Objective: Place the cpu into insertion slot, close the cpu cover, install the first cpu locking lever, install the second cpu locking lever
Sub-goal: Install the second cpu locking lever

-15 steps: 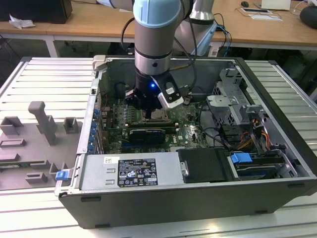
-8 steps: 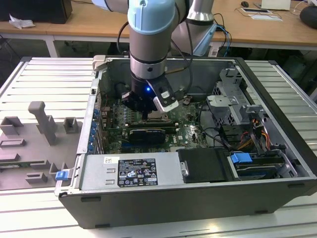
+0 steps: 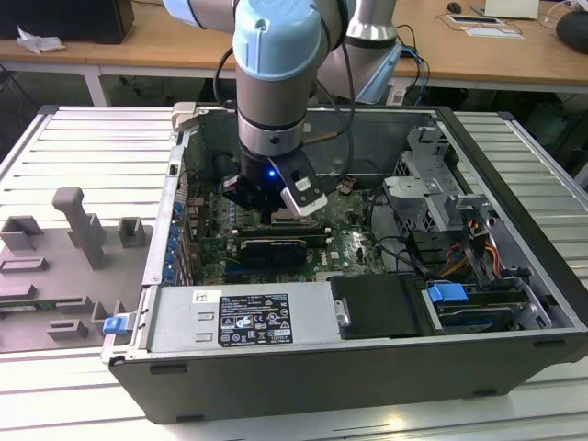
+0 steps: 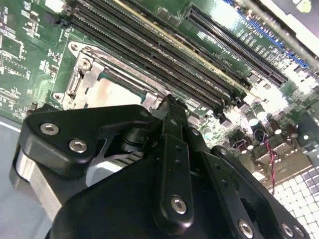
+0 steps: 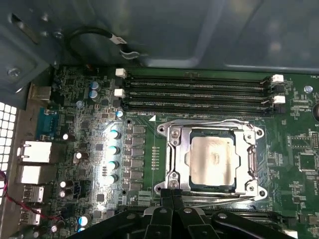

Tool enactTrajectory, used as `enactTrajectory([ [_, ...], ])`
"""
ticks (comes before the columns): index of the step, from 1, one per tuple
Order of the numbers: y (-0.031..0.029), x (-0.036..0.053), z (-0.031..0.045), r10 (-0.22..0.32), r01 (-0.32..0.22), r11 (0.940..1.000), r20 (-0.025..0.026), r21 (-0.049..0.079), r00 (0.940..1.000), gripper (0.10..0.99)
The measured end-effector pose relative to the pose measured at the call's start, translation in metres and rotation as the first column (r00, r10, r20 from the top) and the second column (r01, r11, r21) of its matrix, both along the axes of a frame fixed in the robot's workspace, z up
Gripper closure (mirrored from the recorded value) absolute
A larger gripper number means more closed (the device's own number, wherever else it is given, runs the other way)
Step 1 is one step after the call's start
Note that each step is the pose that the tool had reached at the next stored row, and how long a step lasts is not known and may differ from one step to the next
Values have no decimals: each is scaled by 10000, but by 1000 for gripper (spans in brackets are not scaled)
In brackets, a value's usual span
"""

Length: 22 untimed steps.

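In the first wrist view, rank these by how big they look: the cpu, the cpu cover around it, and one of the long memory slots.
Largest to smallest, as they look in the first wrist view:
1. cpu cover, the widest area overall
2. cpu, inside the cover's window
3. memory slot, the longest but very thin, so its rank against the cpu is unsure

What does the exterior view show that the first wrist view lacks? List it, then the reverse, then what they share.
Exterior view alone: the whole open case, the arm reaching into it, and a grey fixture at that view's left. First wrist view alone: the cpu seated in the slot, the cover down around it. Both: the green board and the claw by the socket.
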State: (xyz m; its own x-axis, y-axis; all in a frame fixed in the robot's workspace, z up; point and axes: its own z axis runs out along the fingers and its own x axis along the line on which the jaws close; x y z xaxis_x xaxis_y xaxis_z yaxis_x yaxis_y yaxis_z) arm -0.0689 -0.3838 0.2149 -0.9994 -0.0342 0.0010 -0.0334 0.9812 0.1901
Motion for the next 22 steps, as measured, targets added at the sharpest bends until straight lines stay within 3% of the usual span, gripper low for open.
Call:
enactTrajectory([
  [3,-11,-4,-12,8,-8,10000,1,17,10000,980],
  [7,-87,-23,-37,7,-7,9992,0,388,10000,980],
  [10,-98,-25,-81,7,-7,9986,1,531,10000,980],
  [14,-102,-31,-141,14,-14,9968,-2,798,10000,980],
  [15,-101,-34,-158,22,-22,9958,1,921,10000,980],
  [19,-102,-56,-197,47,-47,9938,-1,1111,10000,980],
  [22,-103,-72,-200,50,-50,9937,3,1119,10000,980],
])
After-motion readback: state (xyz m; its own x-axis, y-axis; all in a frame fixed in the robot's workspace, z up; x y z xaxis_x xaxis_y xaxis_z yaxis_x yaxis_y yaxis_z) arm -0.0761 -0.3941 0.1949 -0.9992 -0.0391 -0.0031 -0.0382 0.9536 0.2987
